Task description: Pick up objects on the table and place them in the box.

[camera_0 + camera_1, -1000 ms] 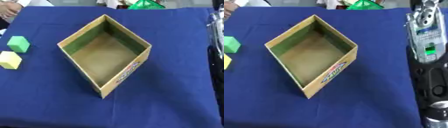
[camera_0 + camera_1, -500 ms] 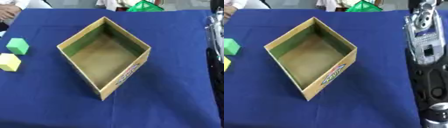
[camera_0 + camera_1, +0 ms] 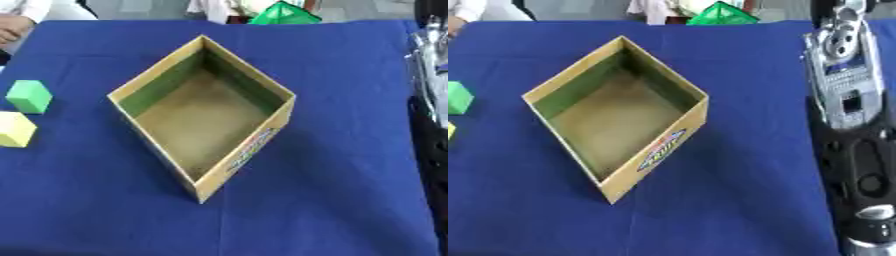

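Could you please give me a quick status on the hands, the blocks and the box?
Hands out of view; right arm along right edge. Box empty. Green block and yellow block on cloth left of it. Nothing between.

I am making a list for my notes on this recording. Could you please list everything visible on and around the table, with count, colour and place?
box: one, brown cardboard, open top, nothing visible inside, middle of the table, turned corner-on, a printed label on its near right wall
green block: one, green, left side of the table
yellow block: one, pale yellow, just in front of the green block
green pyramid-shaped object: one, bright green, far edge of the table
tablecloth: one, dark blue, covers the table
right arm: one, silver and black, along the right edge; its hand does not show
left hand: not in view
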Controlling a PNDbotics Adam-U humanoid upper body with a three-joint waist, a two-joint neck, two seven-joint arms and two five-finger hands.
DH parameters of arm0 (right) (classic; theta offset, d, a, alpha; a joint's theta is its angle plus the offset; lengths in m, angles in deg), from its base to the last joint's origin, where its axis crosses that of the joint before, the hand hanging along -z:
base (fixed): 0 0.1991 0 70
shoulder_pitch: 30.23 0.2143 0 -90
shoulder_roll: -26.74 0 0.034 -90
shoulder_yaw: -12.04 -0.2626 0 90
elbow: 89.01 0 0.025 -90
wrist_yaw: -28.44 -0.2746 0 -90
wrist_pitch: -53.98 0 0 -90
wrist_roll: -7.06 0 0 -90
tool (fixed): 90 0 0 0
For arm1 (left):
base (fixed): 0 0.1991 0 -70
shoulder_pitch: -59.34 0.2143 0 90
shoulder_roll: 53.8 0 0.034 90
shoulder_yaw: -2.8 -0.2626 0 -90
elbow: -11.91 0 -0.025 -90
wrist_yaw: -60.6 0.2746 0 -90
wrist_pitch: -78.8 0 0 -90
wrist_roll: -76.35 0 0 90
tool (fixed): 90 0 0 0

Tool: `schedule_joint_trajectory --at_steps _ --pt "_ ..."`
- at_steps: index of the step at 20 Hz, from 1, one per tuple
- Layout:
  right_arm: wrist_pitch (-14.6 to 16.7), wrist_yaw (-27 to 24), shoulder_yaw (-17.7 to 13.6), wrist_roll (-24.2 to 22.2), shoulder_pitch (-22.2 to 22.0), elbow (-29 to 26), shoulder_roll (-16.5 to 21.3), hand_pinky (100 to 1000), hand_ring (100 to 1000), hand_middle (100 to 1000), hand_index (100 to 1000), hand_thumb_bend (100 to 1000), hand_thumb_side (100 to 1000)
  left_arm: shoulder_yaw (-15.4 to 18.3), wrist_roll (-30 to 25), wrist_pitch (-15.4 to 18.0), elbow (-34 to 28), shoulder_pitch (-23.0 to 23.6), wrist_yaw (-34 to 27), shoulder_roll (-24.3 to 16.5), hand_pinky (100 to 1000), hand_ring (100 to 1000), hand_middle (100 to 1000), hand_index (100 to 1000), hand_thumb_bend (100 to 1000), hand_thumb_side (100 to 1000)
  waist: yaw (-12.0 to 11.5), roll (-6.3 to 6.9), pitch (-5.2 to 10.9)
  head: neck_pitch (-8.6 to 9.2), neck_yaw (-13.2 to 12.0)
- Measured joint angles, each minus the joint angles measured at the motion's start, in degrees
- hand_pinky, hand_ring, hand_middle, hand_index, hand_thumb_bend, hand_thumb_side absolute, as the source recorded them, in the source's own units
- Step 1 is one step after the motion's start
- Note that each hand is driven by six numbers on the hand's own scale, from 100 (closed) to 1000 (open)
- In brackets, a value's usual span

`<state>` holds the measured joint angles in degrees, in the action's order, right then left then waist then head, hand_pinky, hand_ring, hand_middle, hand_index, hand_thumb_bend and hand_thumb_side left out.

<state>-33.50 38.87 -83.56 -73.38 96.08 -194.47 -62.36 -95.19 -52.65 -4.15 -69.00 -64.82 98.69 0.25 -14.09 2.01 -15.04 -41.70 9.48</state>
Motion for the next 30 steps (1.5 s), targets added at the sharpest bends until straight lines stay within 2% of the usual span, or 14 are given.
schedule_joint_trajectory --at_steps 5,11,22,30 --pt "0.0 0.0 0.0 0.0 0.0 0.0 0.0 828 854 685 841 198 1000 -1.1 -0.4 0.2 3.4 -1.6 0.7 1.0 794 862 846 936 665 126 0.0 -0.01 -0.24 0.01 -0.2" --pt "-0.1 -0.1 0.0 -0.1 0.0 0.0 0.0 829 855 684 841 197 1000 -2.8 0.4 1.9 7.5 -2.9 1.0 2.9 769 845 832 900 560 100 0.4 -0.01 -0.50 0.02 -0.8" --pt "-0.3 -0.3 0.0 -0.3 0.0 0.0 0.0 830 855 680 841 194 1000 -4.2 2.7 3.1 12.3 -4.4 0.7 5.1 754 847 863 904 524 100 0.8 -0.10 -0.84 0.03 -1.4" --pt "-0.2 -0.5 0.0 -0.6 0.0 0.0 -0.5 831 856 678 841 192 1000 -4.1 6.9 3.1 18.9 -7.7 3.7 9.8 745 839 842 892 474 100 1.2 -0.77 -1.27 0.39 -2.3"
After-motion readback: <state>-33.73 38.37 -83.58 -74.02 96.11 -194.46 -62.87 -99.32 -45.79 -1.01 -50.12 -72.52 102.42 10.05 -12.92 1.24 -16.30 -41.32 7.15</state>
